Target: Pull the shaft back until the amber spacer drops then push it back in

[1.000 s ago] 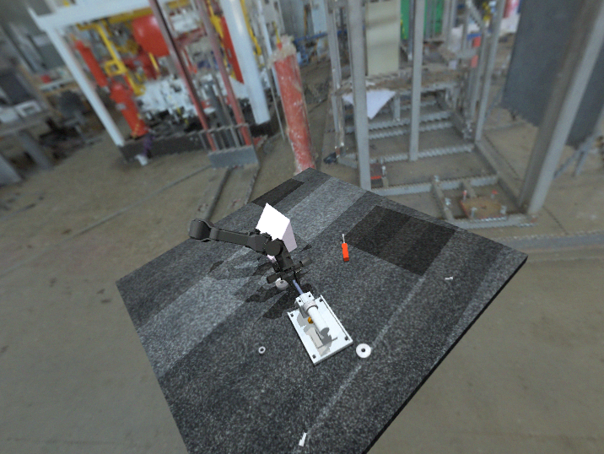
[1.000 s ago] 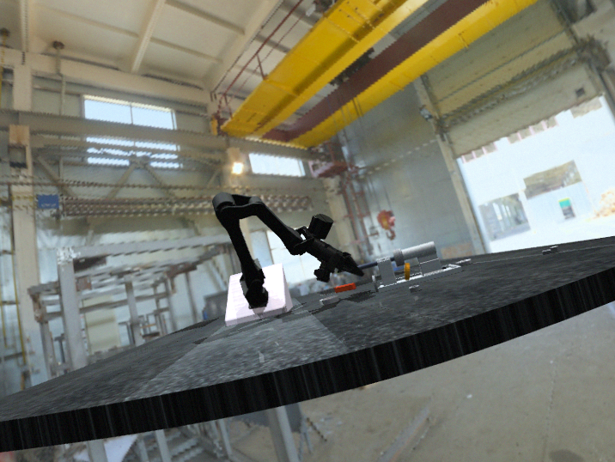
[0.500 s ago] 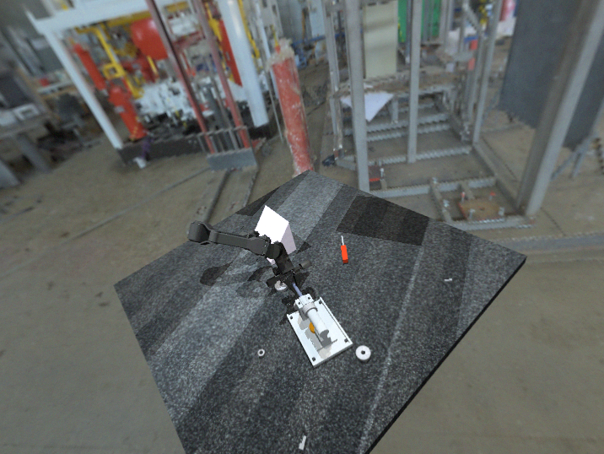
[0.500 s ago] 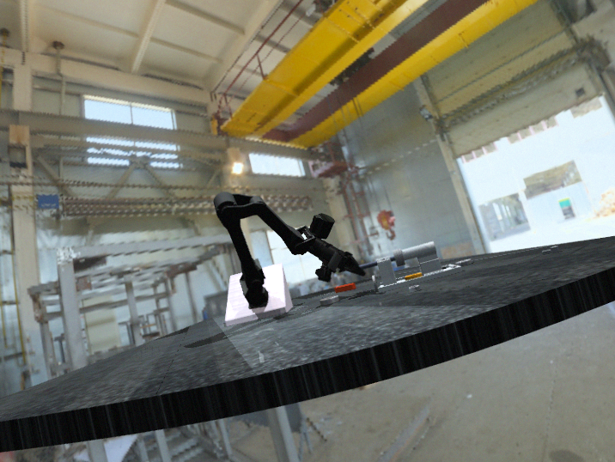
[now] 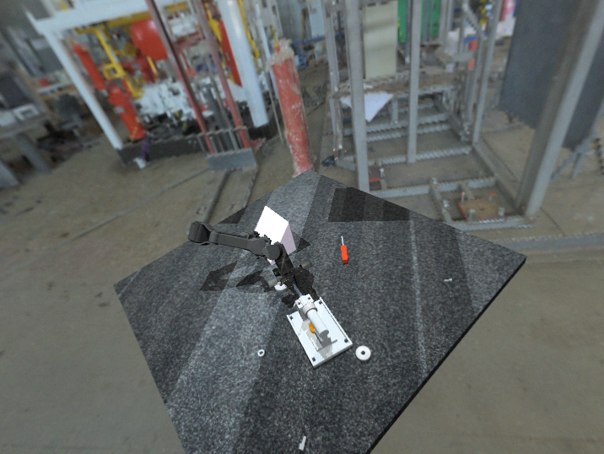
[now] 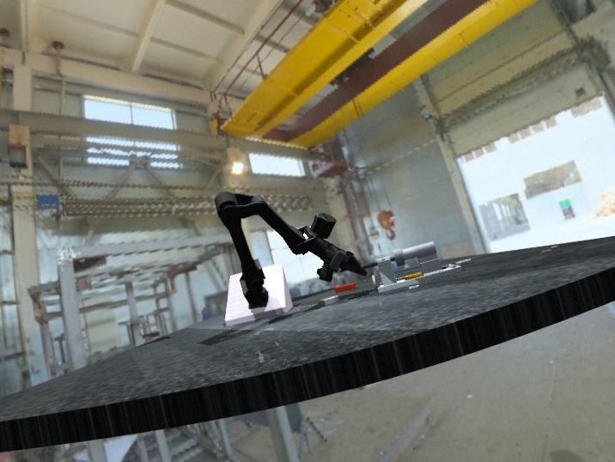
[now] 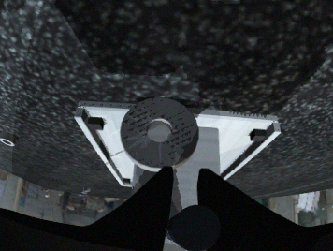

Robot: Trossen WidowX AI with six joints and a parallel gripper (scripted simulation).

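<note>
My gripper (image 5: pixel 295 288) (image 6: pixel 366 272) (image 7: pixel 184 175) is shut on the blue-grey shaft (image 5: pixel 299 294) (image 6: pixel 370 264) (image 7: pixel 194 228), beside the small support block (image 6: pixel 386 272). The amber spacer (image 5: pixel 312 328) (image 6: pixel 413 276) lies low and flat on the white base plate (image 5: pixel 304 337) (image 6: pixel 392 287) (image 7: pixel 238 133), below the shaft line. The grey cylinder (image 5: pixel 318 326) (image 6: pixel 421 252) is above the plate, with a grey collar (image 5: pixel 308 309) (image 6: pixel 398 257) at its near end. A large grey disc face (image 7: pixel 140 131) shows in the wrist view. The far end of the shaft and any other spacers cannot be made out clearly.
A white block (image 5: pixel 288 239) (image 6: pixel 278 295) stands by the arm's base. A red-handled tool (image 5: pixel 344 254) (image 6: pixel 345 287) lies behind the plate. A white disc (image 5: pixel 280 287) (image 6: pixel 329 300) lies near the gripper. A thick washer (image 5: pixel 358 354) and a small ring (image 5: pixel 258 353) flank the plate.
</note>
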